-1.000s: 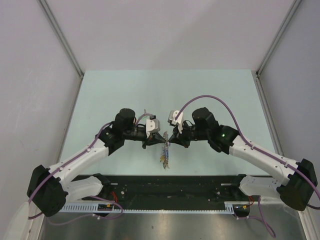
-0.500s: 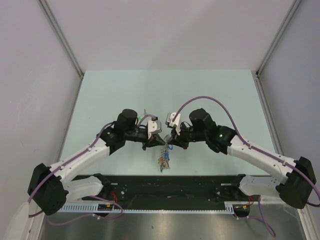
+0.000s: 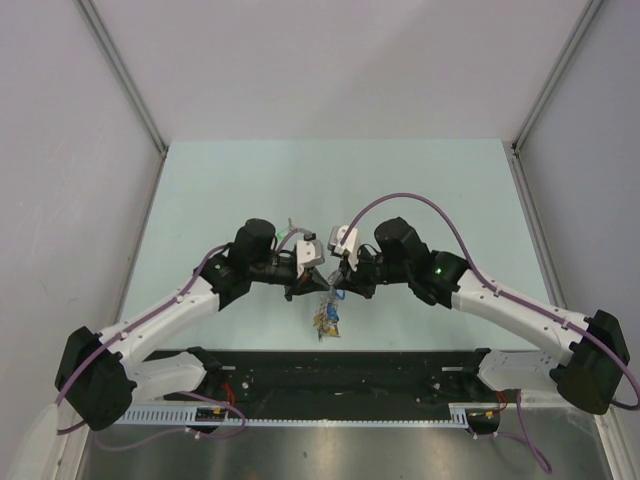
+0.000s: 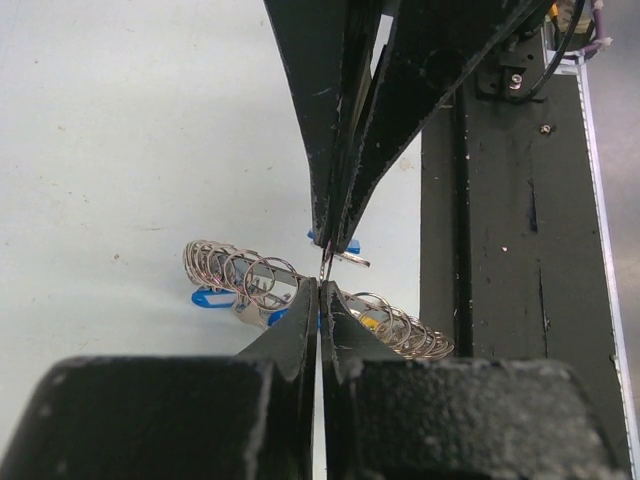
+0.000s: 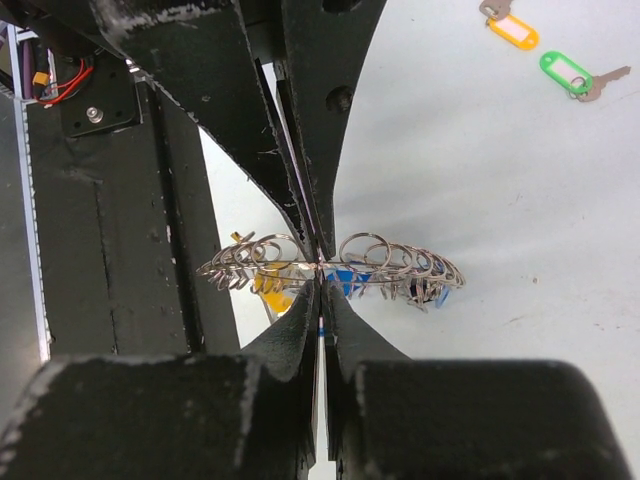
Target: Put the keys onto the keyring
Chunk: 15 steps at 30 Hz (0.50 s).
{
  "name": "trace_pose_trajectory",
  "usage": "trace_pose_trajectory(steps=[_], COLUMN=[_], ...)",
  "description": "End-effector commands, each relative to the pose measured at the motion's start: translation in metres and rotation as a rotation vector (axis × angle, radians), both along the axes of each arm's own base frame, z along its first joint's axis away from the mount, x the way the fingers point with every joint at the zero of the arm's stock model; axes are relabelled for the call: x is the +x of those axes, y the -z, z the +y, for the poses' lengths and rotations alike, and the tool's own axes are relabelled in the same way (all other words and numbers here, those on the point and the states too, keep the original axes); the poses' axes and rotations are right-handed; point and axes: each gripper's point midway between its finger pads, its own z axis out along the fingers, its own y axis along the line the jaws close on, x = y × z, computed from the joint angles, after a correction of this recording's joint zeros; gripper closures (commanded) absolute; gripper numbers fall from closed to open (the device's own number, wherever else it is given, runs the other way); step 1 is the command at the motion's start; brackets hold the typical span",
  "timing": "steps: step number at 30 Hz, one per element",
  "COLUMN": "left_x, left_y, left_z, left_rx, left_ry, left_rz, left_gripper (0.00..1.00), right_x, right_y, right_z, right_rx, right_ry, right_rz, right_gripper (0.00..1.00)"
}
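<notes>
The keyring (image 3: 325, 316), a grey ring fringed with small keys on yellow, blue and black tags, hangs between my two grippers just above the table. My left gripper (image 3: 313, 283) is shut on the ring's wire (image 4: 240, 272). My right gripper (image 3: 336, 283) meets it tip to tip, shut on a thin blue-tagged key (image 4: 341, 250) held against the ring (image 5: 400, 262). The orange-tagged key (image 5: 513, 29) and the green-tagged key (image 5: 574, 74) lie loose on the table in the right wrist view; the arms hide the orange one in the top view.
A black rail (image 3: 350, 375) runs along the table's near edge, close below the hanging ring. It also shows in the left wrist view (image 4: 500, 250) and in the right wrist view (image 5: 100, 220). Grey walls close in the pale green table (image 3: 330, 180) on three sides.
My right gripper has moved only slightly left, its tips still at the left gripper's tips. The hanging keyring has bunched up and shifted a little left.
</notes>
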Motion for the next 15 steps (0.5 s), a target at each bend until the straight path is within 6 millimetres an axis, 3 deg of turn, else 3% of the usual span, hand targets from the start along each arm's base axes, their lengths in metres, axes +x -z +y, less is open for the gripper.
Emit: trace_pose_trajectory(steps=[1,15], left_x=[-0.001,0.005], left_y=[-0.05,-0.048], left_z=[-0.017,-0.017], left_rx=[-0.151,-0.16], left_ry=[0.05,0.001], left_rz=[-0.117,-0.094], left_gripper=[1.0,1.0], right_x=[0.007,0.006], right_y=[-0.038,-0.057], right_z=[0.024,0.009], right_rx=[0.115,0.14], right_ry=[-0.025,0.02], right_rz=[-0.073,-0.093], right_gripper=[0.96,0.69])
